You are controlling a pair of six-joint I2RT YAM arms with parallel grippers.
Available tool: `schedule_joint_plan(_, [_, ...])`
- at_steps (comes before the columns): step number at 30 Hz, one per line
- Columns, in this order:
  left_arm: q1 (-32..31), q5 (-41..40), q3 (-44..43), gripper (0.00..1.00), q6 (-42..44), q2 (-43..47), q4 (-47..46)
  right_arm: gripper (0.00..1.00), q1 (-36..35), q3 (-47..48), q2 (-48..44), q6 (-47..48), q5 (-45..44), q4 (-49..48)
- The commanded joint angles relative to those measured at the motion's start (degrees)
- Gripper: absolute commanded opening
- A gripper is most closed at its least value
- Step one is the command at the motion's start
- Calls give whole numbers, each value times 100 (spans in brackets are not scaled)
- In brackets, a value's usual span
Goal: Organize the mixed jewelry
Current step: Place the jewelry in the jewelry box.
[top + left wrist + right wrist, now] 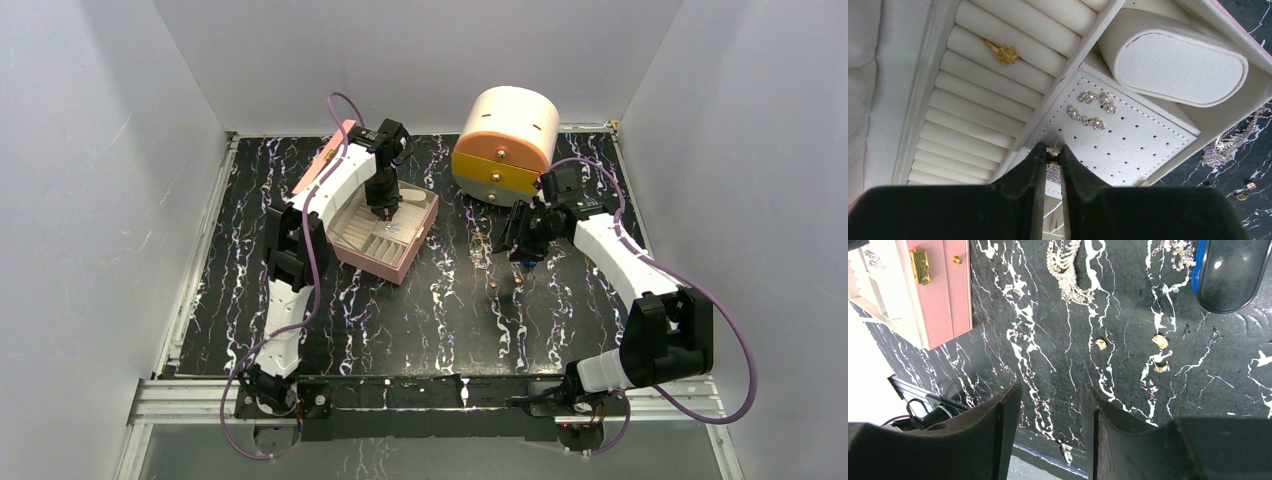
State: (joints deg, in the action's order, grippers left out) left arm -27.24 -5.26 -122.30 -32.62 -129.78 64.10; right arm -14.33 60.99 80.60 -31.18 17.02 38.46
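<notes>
Left gripper [1053, 153] nipped shut on a tiny glinting piece [1052, 158], tips over the perforated pad [1143, 145], likely to seat it there. Just beyond the jaws: sparkly earrings [1090, 111]. Farther off, gold ring [1005, 54] tucked in the ring rolls [973, 115]. Right gripper [1050, 405] open, empty; loose gold pieces [1101, 344] ahead.

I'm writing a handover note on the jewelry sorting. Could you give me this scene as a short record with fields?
left gripper: fingers pinch a small sparkly piece at the earring pad edge
right gripper: open, empty, above the table
pink box: gold ring in the ring rolls; two crystal earrings on the pad
loose on table: three gold pieces, necklace
</notes>
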Motion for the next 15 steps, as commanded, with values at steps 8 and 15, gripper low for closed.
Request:
schedule_joint_plan(8, [-44, 14, -206, 3, -51, 205, -124, 56, -17, -26, -219, 94, -20, -111])
schedule_joint_plan(15, [-44, -100, -148, 3, -32, 182, -8, 56, -19, -35, -223, 90, -18, -110])
